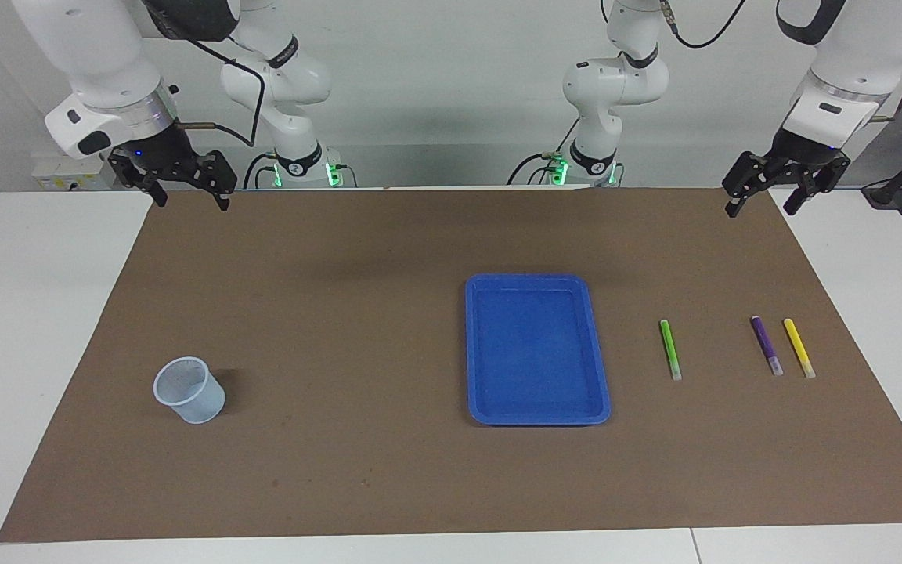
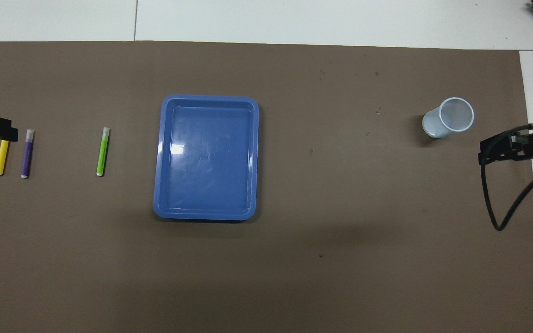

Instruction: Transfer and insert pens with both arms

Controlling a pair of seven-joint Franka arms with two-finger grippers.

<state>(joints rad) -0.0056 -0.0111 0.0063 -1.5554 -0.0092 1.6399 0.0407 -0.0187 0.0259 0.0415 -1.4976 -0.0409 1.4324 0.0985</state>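
Both arms raised, nothing picked up yet

Green pen (image 1: 670, 349), purple pen (image 1: 766, 345) and yellow pen (image 1: 799, 348) lie at the left arm's end beside the blue tray (image 1: 537, 415); left gripper (image 1: 759, 205) and right gripper (image 1: 189, 196) hang wide, empty (cup (image 1: 189, 389) presumably awaits insertion).

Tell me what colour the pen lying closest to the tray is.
Bright green pen, clearest in the facing view.

Glossy blue plastic tray (image 2: 164, 152) on matt brown mat (image 2: 340, 231)
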